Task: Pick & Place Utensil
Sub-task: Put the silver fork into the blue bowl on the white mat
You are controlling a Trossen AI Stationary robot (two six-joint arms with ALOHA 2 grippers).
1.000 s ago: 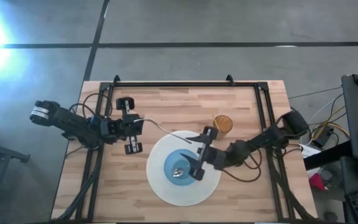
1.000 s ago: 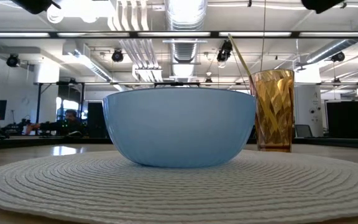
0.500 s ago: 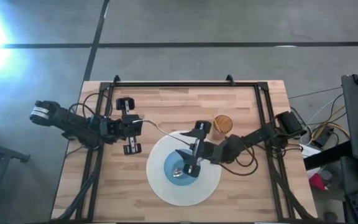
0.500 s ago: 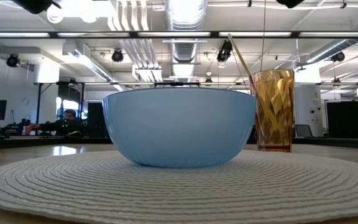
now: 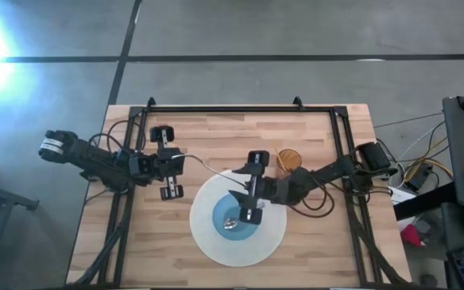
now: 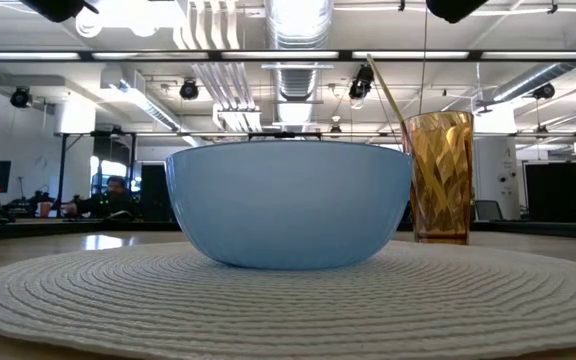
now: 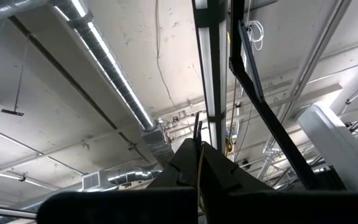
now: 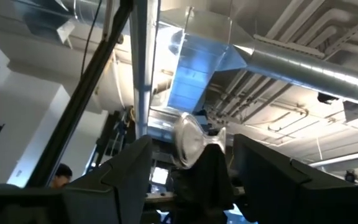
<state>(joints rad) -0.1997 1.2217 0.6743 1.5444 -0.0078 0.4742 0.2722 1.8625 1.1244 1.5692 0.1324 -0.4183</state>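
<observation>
while the left gripper is pinching the utensil handle, we are hovering the right gripper jaws wide over the bowl, likely for a handover.

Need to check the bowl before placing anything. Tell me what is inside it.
From above, the blue bowl on the white placemat holds one small shiny metal piece. The open right gripper hangs over its rim, hiding part of the inside.
</observation>
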